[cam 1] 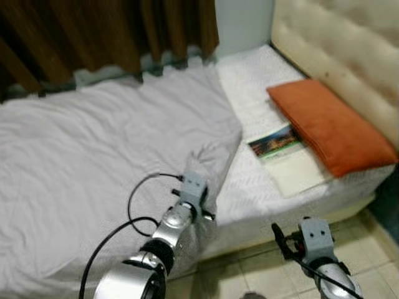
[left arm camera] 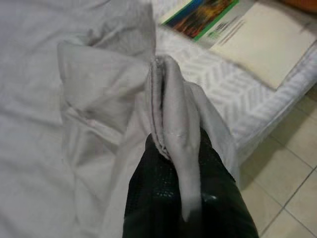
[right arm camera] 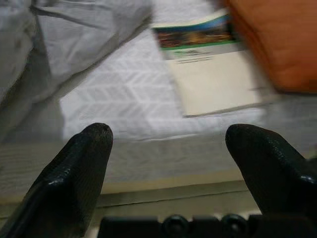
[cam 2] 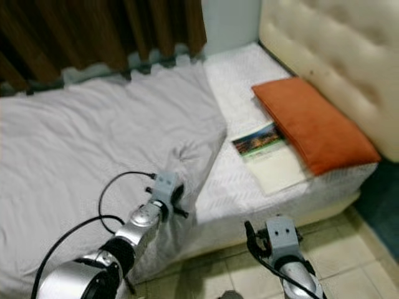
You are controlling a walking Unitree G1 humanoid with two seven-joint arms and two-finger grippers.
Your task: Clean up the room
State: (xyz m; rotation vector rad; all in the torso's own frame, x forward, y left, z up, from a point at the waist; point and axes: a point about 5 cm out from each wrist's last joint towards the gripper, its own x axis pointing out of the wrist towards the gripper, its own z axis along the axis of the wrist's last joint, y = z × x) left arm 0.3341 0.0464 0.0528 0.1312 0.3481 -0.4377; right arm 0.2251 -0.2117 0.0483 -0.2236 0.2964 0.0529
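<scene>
Grey bedsheet [cam 1: 93, 156]: soft, wrinkled cloth, spread over most of the bed, its corner bunched at the bed's near edge. Left gripper [left arm camera: 173, 163]: black textured fingers closed tight on a folded ridge of that corner.
Mattress [cam 1: 262, 180]: white, quilted in a chevron pattern, bare at the headboard end.
Booklet [cam 1: 287, 159]: flat, rectangular, cream cover with a colourful picture band and green stripe; printed lines too blurred to read. One edge tucks under the orange pillow [cam 1: 330, 124], a smooth oblong cushion.
Headboard [cam 1: 349, 43]: cream, tufted.
Curtain [cam 1: 93, 31]: brown, pleated.
Right gripper [right arm camera: 168, 148]: fingers spread wide, holding nothing, low beside the bed above the tiled floor [cam 1: 262, 268].
</scene>
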